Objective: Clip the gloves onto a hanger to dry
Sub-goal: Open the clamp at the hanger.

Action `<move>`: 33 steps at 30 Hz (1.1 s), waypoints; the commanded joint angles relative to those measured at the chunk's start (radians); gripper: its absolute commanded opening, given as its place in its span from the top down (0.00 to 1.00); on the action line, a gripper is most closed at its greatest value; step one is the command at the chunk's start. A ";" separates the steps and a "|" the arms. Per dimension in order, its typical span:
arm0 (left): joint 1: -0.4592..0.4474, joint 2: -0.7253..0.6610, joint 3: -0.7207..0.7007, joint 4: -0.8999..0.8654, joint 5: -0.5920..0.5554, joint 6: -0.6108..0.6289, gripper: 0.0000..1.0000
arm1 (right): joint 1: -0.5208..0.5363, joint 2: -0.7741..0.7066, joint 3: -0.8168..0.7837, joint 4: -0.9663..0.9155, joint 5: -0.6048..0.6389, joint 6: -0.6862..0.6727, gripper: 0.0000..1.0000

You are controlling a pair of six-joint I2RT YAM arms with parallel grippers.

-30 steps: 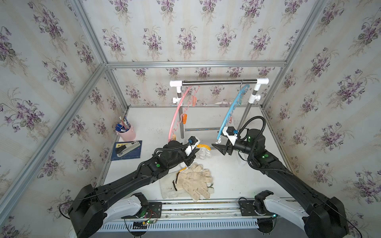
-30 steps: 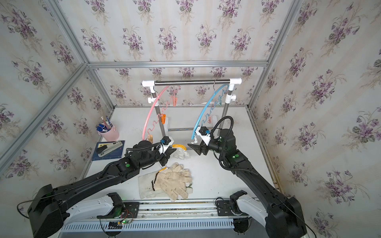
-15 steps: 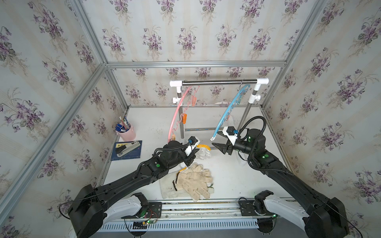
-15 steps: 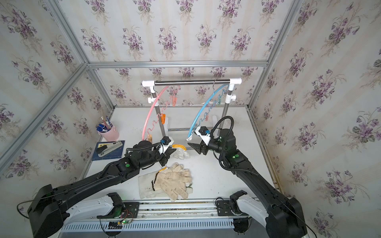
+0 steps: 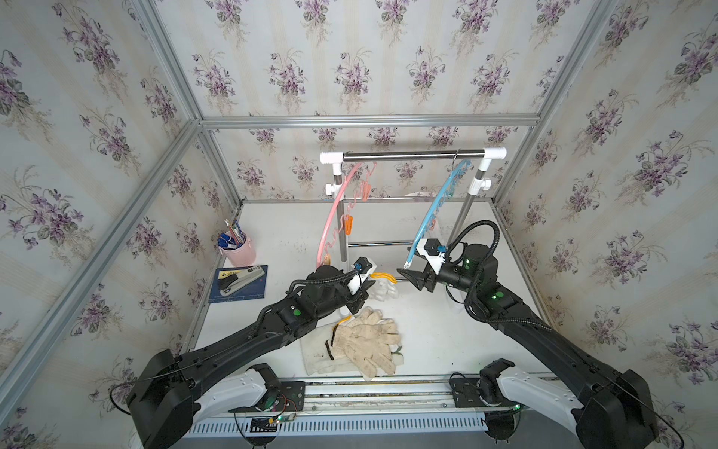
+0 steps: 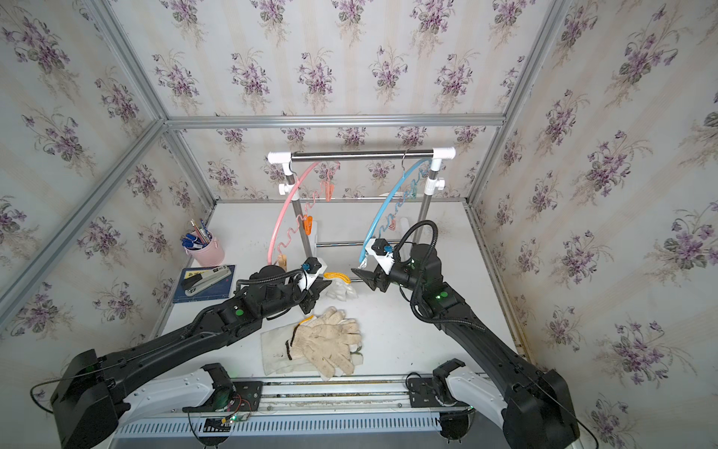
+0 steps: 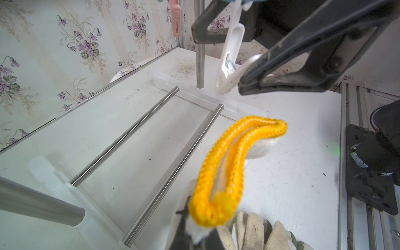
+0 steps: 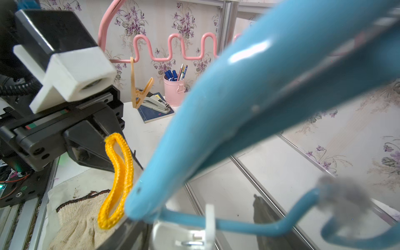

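Observation:
My left gripper [image 5: 367, 285] is shut on a white knitted glove [image 5: 384, 290] just under its yellow cuff [image 7: 229, 164], holding it above the table. Facing it, my right gripper [image 5: 406, 274] is closing on a white clip [image 7: 230, 54] that hangs at the low end of the blue hanger [image 5: 431, 210]; the clip [image 8: 207, 227] sits on the hanger's wire. The cuff [image 8: 119, 177] is a short gap from the clip. In both top views several more gloves [image 5: 365, 342] [image 6: 326, 342] lie piled near the table's front edge.
A pink hanger [image 5: 330, 217] with an orange clip [image 5: 349, 224] hangs from the rack's rail [image 5: 412, 154]. The rack's base bars [image 7: 138, 125] lie under both grippers. A pink pen cup [image 5: 237, 250] and a stapler on a blue notebook [image 5: 241, 278] stand at the left.
My right gripper has narrowed a little. The left arm and its glove have stayed put.

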 commanded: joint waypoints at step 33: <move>0.002 0.055 0.052 0.019 0.000 0.028 0.97 | 0.003 -0.002 0.039 -0.017 -0.037 0.005 0.74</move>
